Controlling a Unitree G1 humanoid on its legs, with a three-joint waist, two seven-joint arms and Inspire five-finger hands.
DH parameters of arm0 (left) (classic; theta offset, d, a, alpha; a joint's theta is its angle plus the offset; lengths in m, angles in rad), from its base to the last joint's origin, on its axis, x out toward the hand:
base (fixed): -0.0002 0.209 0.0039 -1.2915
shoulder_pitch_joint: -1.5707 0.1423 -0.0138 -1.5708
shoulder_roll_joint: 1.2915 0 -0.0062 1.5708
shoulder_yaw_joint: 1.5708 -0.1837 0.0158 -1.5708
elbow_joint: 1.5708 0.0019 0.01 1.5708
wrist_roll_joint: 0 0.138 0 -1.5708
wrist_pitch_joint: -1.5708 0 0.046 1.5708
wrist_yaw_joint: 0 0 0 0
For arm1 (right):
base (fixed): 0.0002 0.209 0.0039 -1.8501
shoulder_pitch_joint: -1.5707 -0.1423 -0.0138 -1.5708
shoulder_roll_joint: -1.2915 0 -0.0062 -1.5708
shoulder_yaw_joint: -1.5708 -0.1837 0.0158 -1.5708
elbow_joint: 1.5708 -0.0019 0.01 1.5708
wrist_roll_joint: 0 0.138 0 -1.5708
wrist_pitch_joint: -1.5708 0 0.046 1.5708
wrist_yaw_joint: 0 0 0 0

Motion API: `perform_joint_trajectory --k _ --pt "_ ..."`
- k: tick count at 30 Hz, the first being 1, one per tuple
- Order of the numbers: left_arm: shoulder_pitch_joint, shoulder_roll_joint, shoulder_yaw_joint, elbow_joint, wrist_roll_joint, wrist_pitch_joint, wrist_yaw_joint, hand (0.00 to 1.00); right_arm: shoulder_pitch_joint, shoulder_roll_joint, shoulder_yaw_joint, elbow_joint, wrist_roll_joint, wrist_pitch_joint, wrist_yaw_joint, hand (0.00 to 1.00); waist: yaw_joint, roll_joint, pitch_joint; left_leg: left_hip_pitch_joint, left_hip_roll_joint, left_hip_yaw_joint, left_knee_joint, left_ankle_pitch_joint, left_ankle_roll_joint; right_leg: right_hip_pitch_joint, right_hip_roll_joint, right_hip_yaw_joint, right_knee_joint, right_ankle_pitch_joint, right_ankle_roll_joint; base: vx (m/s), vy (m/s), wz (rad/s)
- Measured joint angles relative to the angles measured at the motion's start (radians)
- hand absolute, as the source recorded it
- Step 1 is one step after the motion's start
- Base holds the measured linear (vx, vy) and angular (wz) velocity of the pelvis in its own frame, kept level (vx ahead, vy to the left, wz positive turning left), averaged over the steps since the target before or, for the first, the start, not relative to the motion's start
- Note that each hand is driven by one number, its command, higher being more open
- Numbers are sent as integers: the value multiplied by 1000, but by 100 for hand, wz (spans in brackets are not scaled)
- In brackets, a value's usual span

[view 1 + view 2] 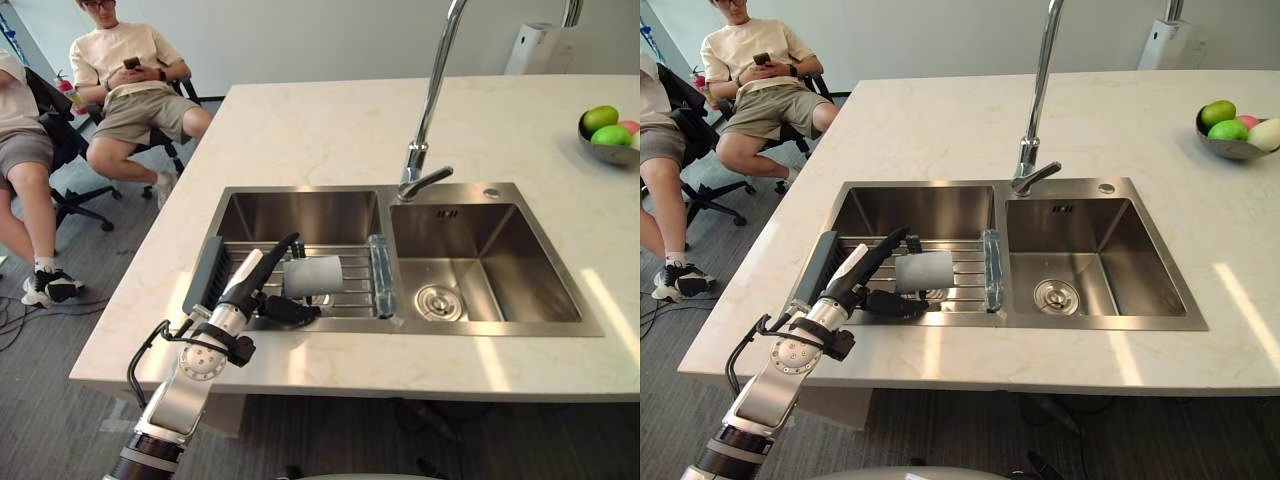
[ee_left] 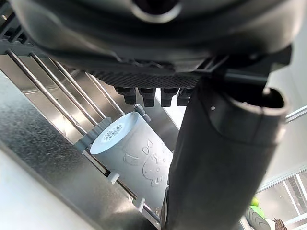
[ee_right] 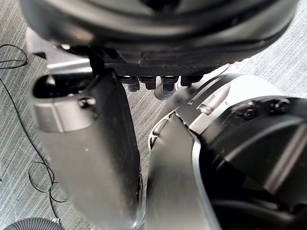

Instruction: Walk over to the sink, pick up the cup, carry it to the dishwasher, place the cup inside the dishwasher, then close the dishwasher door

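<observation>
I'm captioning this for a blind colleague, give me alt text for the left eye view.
The robot's left hand, open, reaches for a pale cup lying on its side on a drying rack over the left basin of a steel double sink. A person sits at upper left.

left arm (image 1: 185, 385): reached forward from low left | left hand (image 1: 250, 285): fingers straight, thumb out, held nothing | right hand (image 3: 91, 143): hung down, fingers loose

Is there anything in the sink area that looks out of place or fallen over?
Yes. The pale grey cylindrical cup lies on its side, not upright, on the metal bar rack across the left sink basin. The left robot hand reaches to it with straight fingers. Nothing looks spilled or damaged.
</observation>
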Motion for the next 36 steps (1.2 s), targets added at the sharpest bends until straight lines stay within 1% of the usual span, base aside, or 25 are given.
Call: perform_joint_trajectory --k 10,12,14,18,21,22,26,30,32,33,34,36 --pt "-11 9 -2 10 57 -29 -1 100 -8 -2 1 -7 3 23 -15 100 -2 0 0 0 0 12 -5 -3 -3 2 3 9 -22 13 0 -7 0 -2" --pt "-32 34 -23 15 78 -35 -2 100 -11 -5 3 -7 3 31 -16 100 -2 0 0 0 1 18 -4 -3 -4 2 5 13 -28 16 -1 10 -9 -6" --pt "-57 37 -23 45 96 -49 -5 100 -18 -11 10 -8 4 39 -16 100 -6 0 0 1 1 24 -4 -4 -5 2 5 18 -33 19 -1 1 -7 -7" --pt "-73 39 -25 78 97 -52 -5 100 -25 -15 11 -8 19 47 -20 100 -19 0 0 1 0 29 -4 -5 -5 3 6 23 -41 24 -1 -8 -8 -5" --pt "-95 62 -53 82 120 -55 -9 100 -27 -18 11 -8 37 61 -30 100 -19 0 0 3 2 33 -4 -6 -6 3 7 27 -41 24 -2 -10 -8 -2" --pt "-107 76 -62 83 133 -58 -21 100 -32 -21 18 -8 39 66 -36 100 -19 0 0 4 3 34 -5 -6 -6 3 8 29 -41 25 -3 -18 -12 -4" --pt "-153 83 -80 126 139 -54 -67 100 -37 -29 31 -11 44 86 -43 100 -20 0 0 7 4 39 -5 -7 -8 3 9 33 -41 25 -3 -13 -8 -3" --pt "-219 115 -101 164 138 -34 -155 100 -43 -34 31 -16 65 105 -59 100 -23 1 0 11 6 48 -5 -11 -10 2 10 42 -42 25 -3 -2 -11 -7" --pt "-255 118 -110 212 138 -15 -190 100 -44 -34 31 -16 65 102 -59 100 -25 1 0 16 7 56 -5 -14 -11 2 10 51 -42 25 -3 1 -9 -13" --pt "-277 136 -133 246 158 -6 -204 100 -44 -34 31 -17 65 98 -57 100 -30 2 0 19 8 61 -5 -17 -12 2 11 55 -42 25 -3 3 -11 -12" --pt "-287 157 -142 271 155 -3 -223 100 -43 -34 31 -18 65 92 -52 100 -42 3 1 19 9 66 -5 -18 -13 0 12 59 -42 25 -3 7 -15 -11" --pt "-298 168 -140 285 155 14 -240 100 -41 -33 31 -18 64 79 -49 100 -50 5 2 19 10 74 -4 -20 -14 -5 13 66 -42 25 -3 10 -13 -11"
